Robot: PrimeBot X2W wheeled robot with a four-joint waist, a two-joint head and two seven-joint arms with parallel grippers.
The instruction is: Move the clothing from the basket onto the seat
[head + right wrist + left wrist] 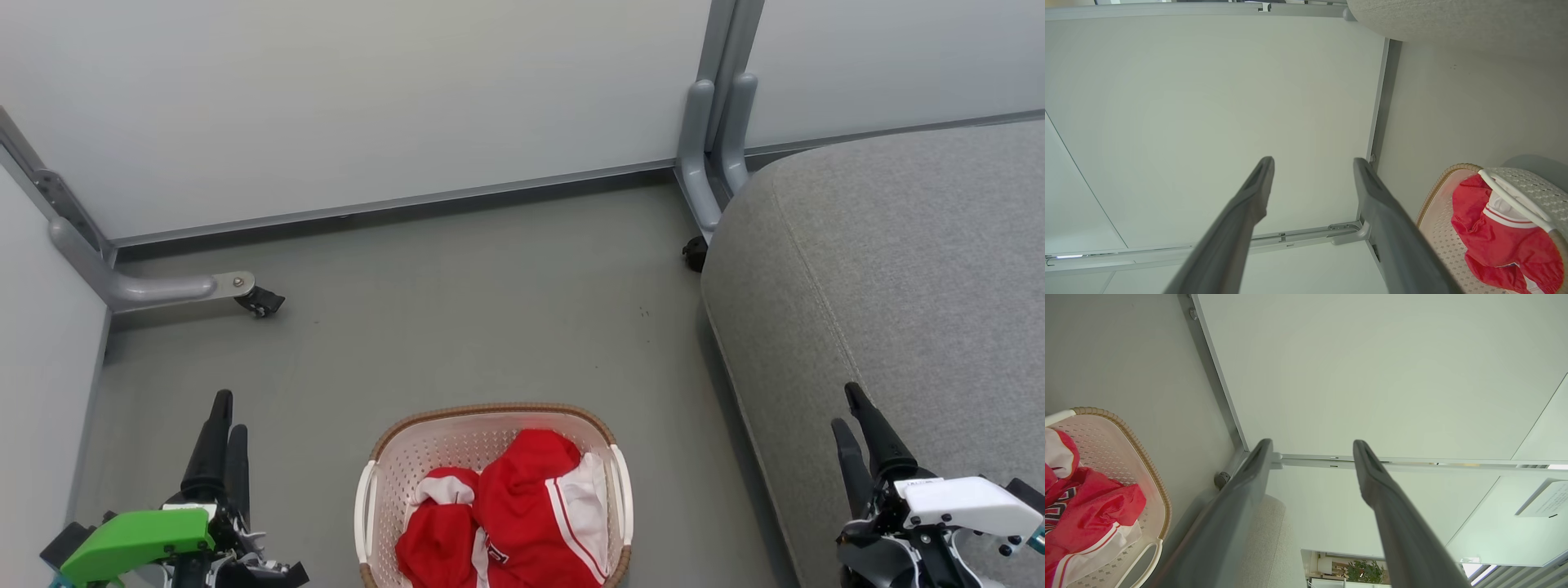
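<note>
The cream perforated basket (408,465) with a brown woven rim stands on the floor at the bottom middle of the head view. Crumpled red clothing (522,506) with white panels and stripe trim fills it. The basket (1126,457) and clothing (1090,514) also sit at the left of the left wrist view, and the basket (1437,228) and clothing (1498,241) at the lower right of the right wrist view. The light-grey seat (906,269) fills the right side. My left gripper (226,420) hangs open left of the basket. My right gripper (849,412) is open over the seat's rounded edge. Both hold nothing.
Pale partition panels (367,98) close off the back and the left. Their grey metal feet with castors (260,302) rest on the grey floor (457,310), one at the left and one (695,253) by the seat's far corner.
</note>
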